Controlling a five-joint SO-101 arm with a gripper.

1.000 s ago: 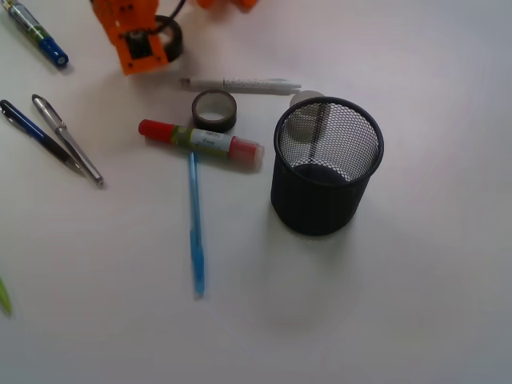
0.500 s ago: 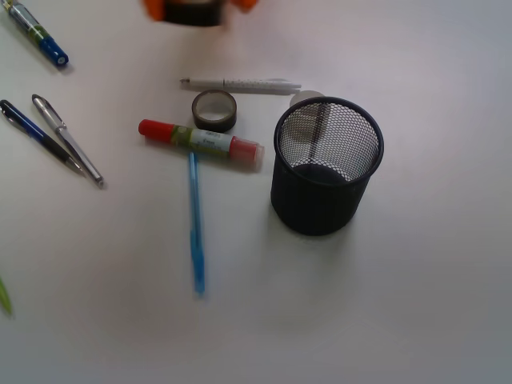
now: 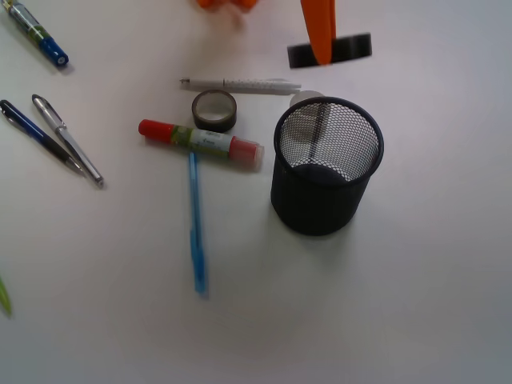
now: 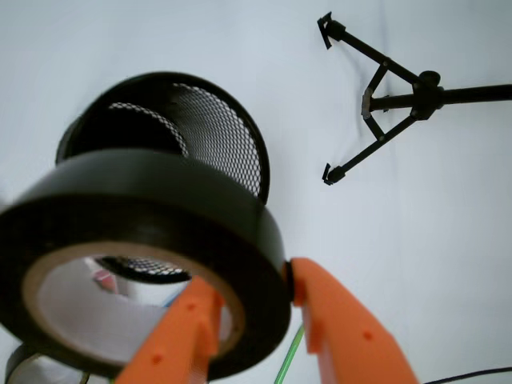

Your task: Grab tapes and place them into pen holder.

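Note:
My gripper (image 3: 322, 50) is shut on the wide black tape (image 3: 352, 46), holding it in the air just behind the black mesh pen holder (image 3: 326, 164). In the wrist view the black tape (image 4: 152, 208) is pinched through its wall between the orange fingers (image 4: 344, 328), and the pen holder (image 4: 208, 120) lies below and beyond it. A smaller grey-brown tape (image 3: 214, 110) lies flat on the table left of the holder. A whitish tape (image 3: 305, 98) peeks out behind the holder's rim, mostly hidden.
A red-capped glue stick (image 3: 200, 140), a white pen (image 3: 240, 84) and a blue pen (image 3: 196, 228) lie left of the holder. More pens (image 3: 56, 136) lie at the far left. A black tripod (image 4: 392, 96) stands on the table in the wrist view.
The gripper has lifted the black tape from the back left and carried it rightward, now hanging just behind the pen holder. Nothing else has moved.

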